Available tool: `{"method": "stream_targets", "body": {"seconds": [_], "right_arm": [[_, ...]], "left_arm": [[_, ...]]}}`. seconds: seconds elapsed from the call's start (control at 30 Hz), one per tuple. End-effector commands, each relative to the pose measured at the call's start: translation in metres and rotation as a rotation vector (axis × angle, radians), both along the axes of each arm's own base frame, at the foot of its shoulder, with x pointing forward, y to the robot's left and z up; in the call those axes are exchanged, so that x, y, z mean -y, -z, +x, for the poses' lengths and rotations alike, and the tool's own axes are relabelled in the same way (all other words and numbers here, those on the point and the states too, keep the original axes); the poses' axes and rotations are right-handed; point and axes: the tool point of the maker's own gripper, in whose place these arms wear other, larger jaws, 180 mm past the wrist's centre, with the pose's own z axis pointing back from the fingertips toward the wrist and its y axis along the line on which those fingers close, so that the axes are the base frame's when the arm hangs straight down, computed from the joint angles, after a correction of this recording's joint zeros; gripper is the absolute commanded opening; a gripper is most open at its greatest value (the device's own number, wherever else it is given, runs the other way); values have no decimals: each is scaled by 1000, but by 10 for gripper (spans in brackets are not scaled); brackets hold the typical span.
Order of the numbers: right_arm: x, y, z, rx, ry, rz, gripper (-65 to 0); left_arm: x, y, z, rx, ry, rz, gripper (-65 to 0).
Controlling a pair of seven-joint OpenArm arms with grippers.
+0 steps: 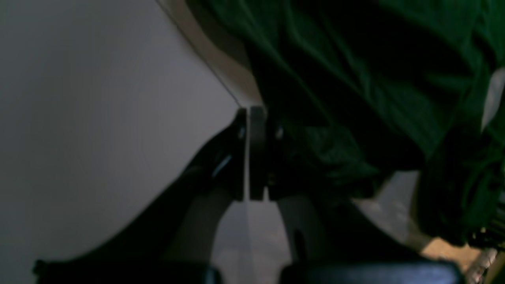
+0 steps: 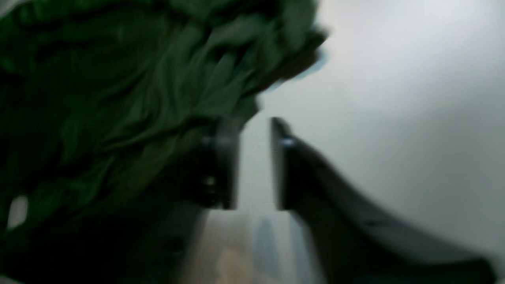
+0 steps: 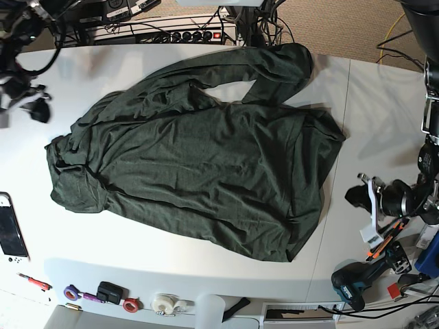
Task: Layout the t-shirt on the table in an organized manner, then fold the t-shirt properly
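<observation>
1. Left edge of the base view: a flat handset with a dark screen and white casing (image 3: pixel 11 236) lies at the rim of the large white smooth counter (image 3: pixel 384 103), well apart from the garment. Judged to be parked there to keep the working area free.

2. Right tool (image 2: pixel 255 122): the jaws stand apart with only pale surface showing through the gap. Cloth lies just beside the left jaw, not between the two. Judged unloaded.

3. Centre: the large dark green heathered t-shirt (image 3: pixel 199 164) lies spread across the middle of the counter. It is wrinkled, with one sleeve bunched at its left end and the other arched along the far edge. Layout judged incomplete, since the sleeves and hem are not squared for a fold.

4. Left tool (image 1: pixel 248 112): the jaws are together, with a thin slit of light between them. Green fabric hangs close on the right. The dark, blurred picture does not show whether any cloth is pinched.

5. Surroundings:
- The counter has rounded corners and a thin seam on its right.
- Rolls of tape (image 3: pixel 164 303) sit on the near edge.
- A black-and-blue drill (image 3: pixel 353 282) lies at the lower right.
- A black power strip (image 3: pixel 185 34) and cables run behind.
- Beige carpet lies beyond.
</observation>
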Motion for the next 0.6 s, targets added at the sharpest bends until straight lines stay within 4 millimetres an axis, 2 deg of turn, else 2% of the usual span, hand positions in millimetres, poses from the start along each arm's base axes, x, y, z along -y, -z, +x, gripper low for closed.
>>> {"method": "stream_targets", "body": {"seconds": [0.0, 0.03, 0.1, 0.13, 0.17, 0.23, 0.27, 0.37, 0.47, 0.57], "right_arm": [[-4, -11, 11, 47, -28, -22, -386], [-10, -6, 15, 43, -45, -28, -357], [-19, -2, 26, 48, -73, -55, -356], [-23, -1, 31, 61, -75, -65, -356], [-26, -1, 37, 71, -72, -70, -356], [-33, 2, 45, 70, -77, -76, -356], [-38, 5, 47, 59, -87, -76, -356], [-49, 18, 48, 11, -113, -91, -356], [-48, 29, 43, -41, -112, -134, -356], [-40, 30, 40, -54, -94, -160, -356]], "left_arm": [[-3, -28, 17, 82, -19, -34, -650], [-3, -31, 19, 96, -26, -48, -650], [5, -35, 23, 109, -28, -80, -650], [13, -36, 24, 111, -22, -103, -623], [23, -36, 25, 112, -12, -133, -566], [51, -34, 26, 109, 20, -185, -468], [69, -33, 27, 107, 40, -215, -443], [129, -31, 26, 102, 112, -294, -434], [183, -26, 20, 94, 184, -325, -434], [208, -17, 10, 58, 234, -302, -435]]}}
